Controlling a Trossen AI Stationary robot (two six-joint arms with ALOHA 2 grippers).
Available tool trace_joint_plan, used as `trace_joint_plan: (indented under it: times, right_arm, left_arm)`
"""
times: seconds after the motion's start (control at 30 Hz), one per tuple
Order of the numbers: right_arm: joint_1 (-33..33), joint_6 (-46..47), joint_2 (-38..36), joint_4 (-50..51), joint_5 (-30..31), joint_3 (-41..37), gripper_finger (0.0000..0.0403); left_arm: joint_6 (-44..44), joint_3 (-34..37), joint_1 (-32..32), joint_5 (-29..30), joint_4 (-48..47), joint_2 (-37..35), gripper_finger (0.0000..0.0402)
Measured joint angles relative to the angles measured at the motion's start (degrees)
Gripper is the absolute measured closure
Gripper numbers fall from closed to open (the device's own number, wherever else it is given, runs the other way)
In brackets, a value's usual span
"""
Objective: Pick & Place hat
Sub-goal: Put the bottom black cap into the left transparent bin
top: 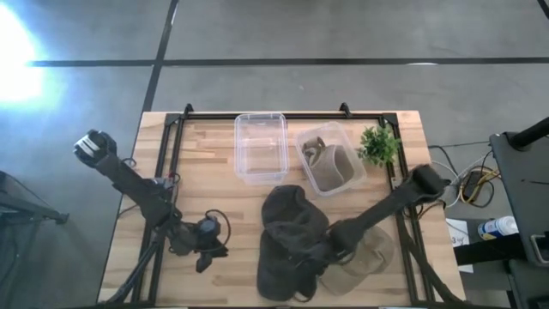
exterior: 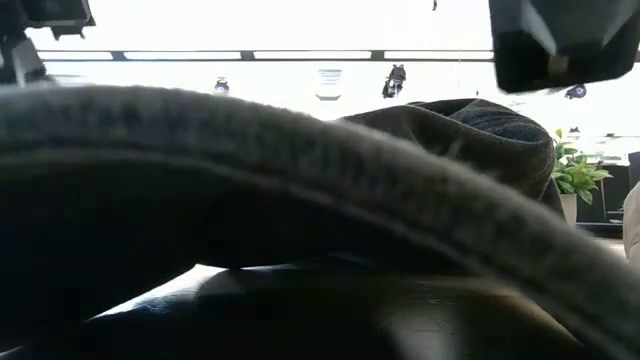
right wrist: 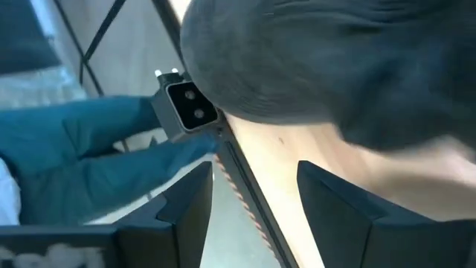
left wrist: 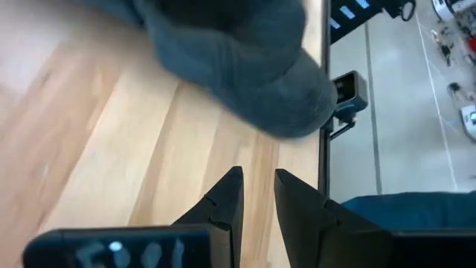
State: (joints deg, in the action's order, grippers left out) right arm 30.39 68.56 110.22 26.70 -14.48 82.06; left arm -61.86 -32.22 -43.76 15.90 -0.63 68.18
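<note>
Hat: a dark grey fabric hat (top: 292, 240) lies low and centre in the high view.
Right gripper (top: 322, 255): held apart, empty, at the hat's right edge.
Left gripper (left wrist: 256, 195): nearly together, empty, lower left.
Grip: one fabric fold should be pinched firmly.

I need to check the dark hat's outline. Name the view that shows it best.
High view: the whole dark hat lies on the table, with only the right gripper overlapping it. The low view is filled by its brim; both wrist views show just one blurred part.
</note>
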Motion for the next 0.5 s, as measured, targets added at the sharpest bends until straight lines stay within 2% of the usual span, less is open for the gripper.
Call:
trace_joint_plan:
  times: [0.1,0.3,0.5]
  right_arm:
    - [-0.3,-2.4,5.0,-0.7,-2.3,3.3,0.0220]
    - [-2.8,-5.5,14.4,-2.3,-2.3,9.9,0.0232]
    - [-7.5,-1.9,21.8,-4.9,5.6,18.6,0.0234]
  left_arm:
    - [-3.7,1.0,-1.6,0.0,-0.3,0.0,0.0330]
    - [-7.7,1.7,-5.1,0.2,-0.4,0.0,0.0330]
    - [-16.5,1.6,-8.8,0.6,-3.0,0.0,0.0330]
